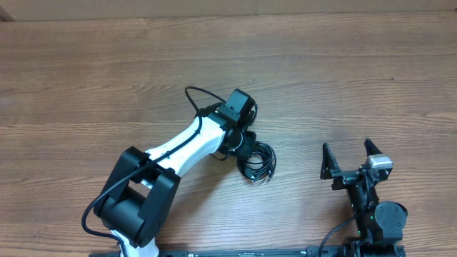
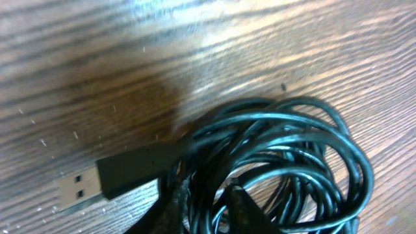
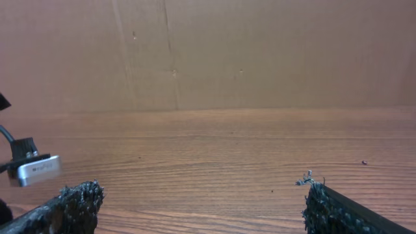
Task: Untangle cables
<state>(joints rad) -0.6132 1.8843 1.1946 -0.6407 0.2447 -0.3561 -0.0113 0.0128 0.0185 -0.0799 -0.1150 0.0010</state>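
left hand (image 2: pixel 208 213) at coiled cables (image 2: pixel 286 149); right hand (image 1: pixel 349 158) splayed, well apart

- You cannot see the fingers of the left end effector (image 1: pixel 244 145) from overhead; its wrist (image 1: pixel 238 107) covers them and part of the cables (image 1: pixel 260 163).
- In your left wrist view, the cables run off the bottom edge, and the fingers are only a dark blur.
- Right end effector (image 3: pixel 203 211): only the fingertips (image 3: pixel 78 203) show, cut off below.
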